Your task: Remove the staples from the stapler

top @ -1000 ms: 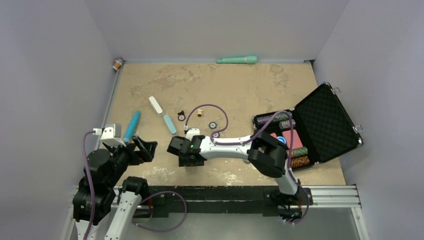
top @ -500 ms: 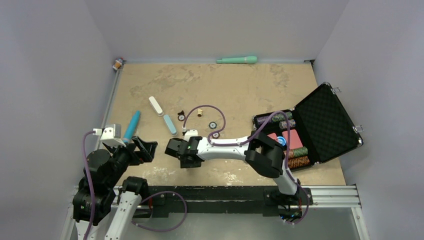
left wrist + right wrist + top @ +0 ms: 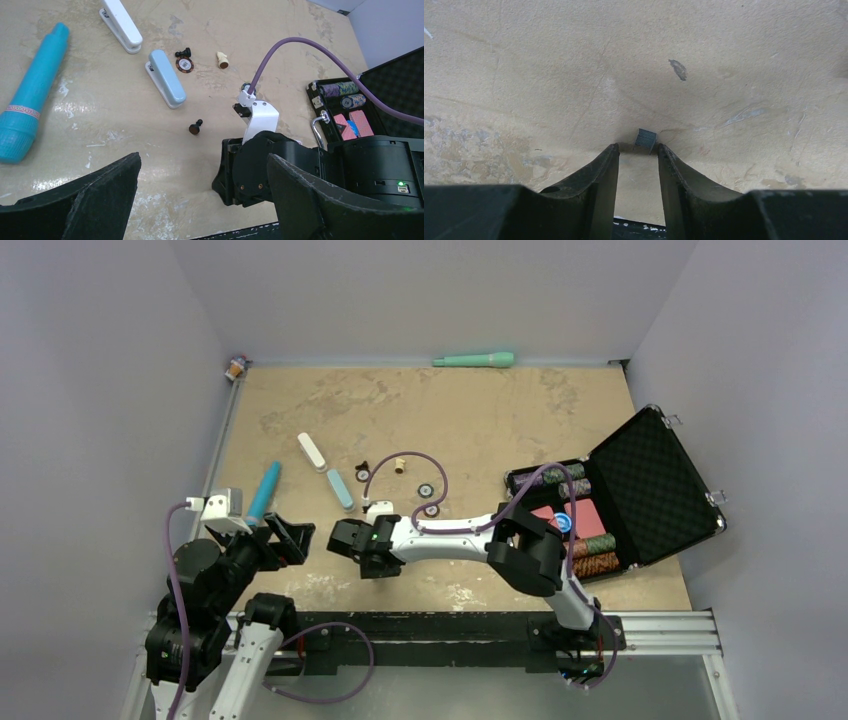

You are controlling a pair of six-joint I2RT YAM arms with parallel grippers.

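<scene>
Lying beside stapler (image 3: 166,79), poker chip (image 3: 184,64), chess pieces (image 3: 195,127), marker (image 3: 35,92)

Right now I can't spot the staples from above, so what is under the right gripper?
A small grey staple strip lies on the table at the tips of the right gripper. The top view hides it beneath the gripper.

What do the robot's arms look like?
The left arm and right arm are white tubes with black joints, each trailing a purple cable. The left gripper and right gripper are black and two-fingered. A green light shines on the right arm.
</scene>
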